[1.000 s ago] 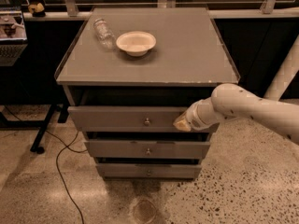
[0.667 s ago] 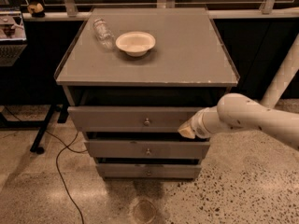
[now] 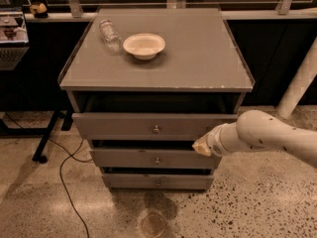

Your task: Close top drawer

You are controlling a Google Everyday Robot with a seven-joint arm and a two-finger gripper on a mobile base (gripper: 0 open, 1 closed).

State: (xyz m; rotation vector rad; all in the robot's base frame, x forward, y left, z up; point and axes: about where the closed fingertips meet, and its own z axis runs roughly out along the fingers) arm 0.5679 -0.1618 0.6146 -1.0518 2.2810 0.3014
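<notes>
The top drawer point(image 3: 148, 126) is a wide grey front with a small round metal knob point(image 3: 156, 129) at its centre. It stands pulled out a little from the grey cabinet point(image 3: 198, 63), with a dark gap showing above its front. My gripper point(image 3: 200, 147) is at the end of the white arm point(image 3: 267, 135) that reaches in from the right. It sits low at the drawer's right end, in front of the gap between the top drawer and the second drawer front point(image 3: 153, 158).
On the cabinet top lie a clear bottle point(image 3: 110, 33) on its side and a white bowl point(image 3: 144, 45). A third, lower drawer front point(image 3: 157, 182) sits near the floor. A black cable point(image 3: 67, 182) runs over the floor at left. A white post point(image 3: 299, 83) stands at right.
My gripper has slid down and slightly right along the drawer's right end, from the middle of the front to its lower edge. The drawer looks unmoved.
</notes>
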